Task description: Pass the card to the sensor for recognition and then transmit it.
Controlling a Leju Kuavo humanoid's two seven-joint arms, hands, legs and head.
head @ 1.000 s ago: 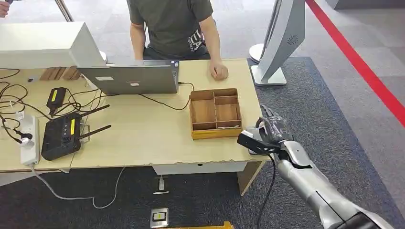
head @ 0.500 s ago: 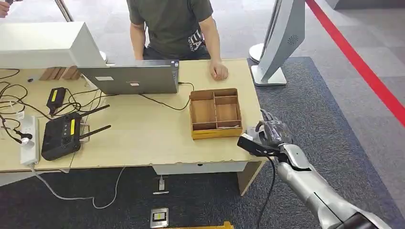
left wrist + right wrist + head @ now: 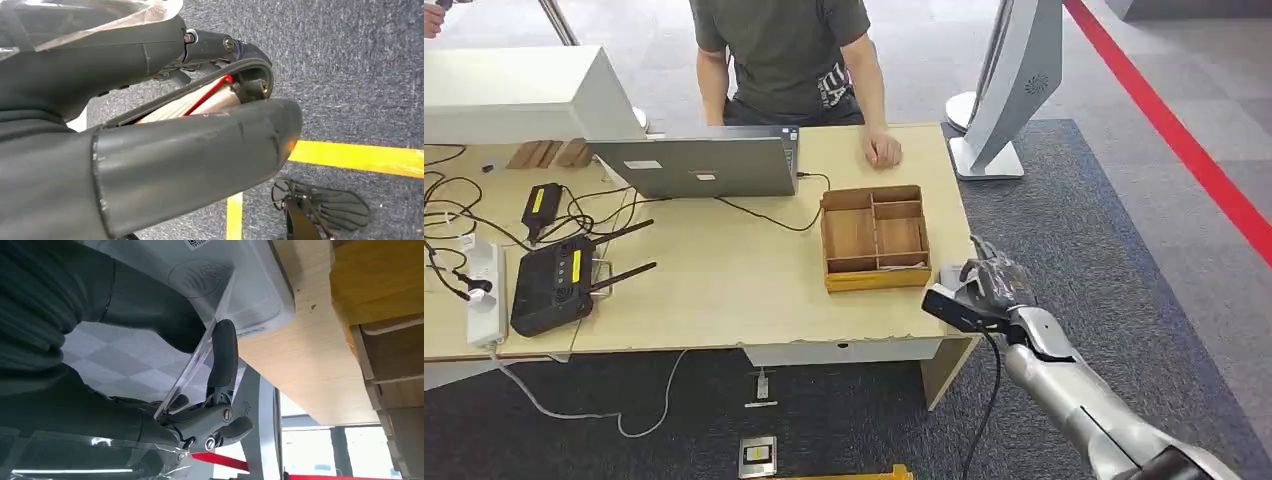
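My right hand (image 3: 986, 285) hovers at the table's front right corner, just right of the wooden tray. In the right wrist view this hand (image 3: 125, 340) pinches a clear plastic card (image 3: 200, 352) between thumb and fingers. The card is seen edge-on, tilted, with its far edge close over the white sensor (image 3: 235, 295) lying flat on the tabletop; I cannot tell whether they touch. A corner of the sensor (image 3: 950, 274) peeks out beside the hand in the head view. My left hand (image 3: 150, 150) hangs over grey carpet with nothing visibly in it, its fingers open.
A wooden tray (image 3: 874, 238) with compartments sits left of the sensor. A person sits behind the table, one hand (image 3: 882, 150) resting on it by a laptop (image 3: 699, 165). A black router (image 3: 552, 285) and cables lie at the left. A white stand (image 3: 1009, 90) rises at the right.
My right hand has slid slightly lower and nearer the table's front corner with the card still in it. Nothing else has moved.
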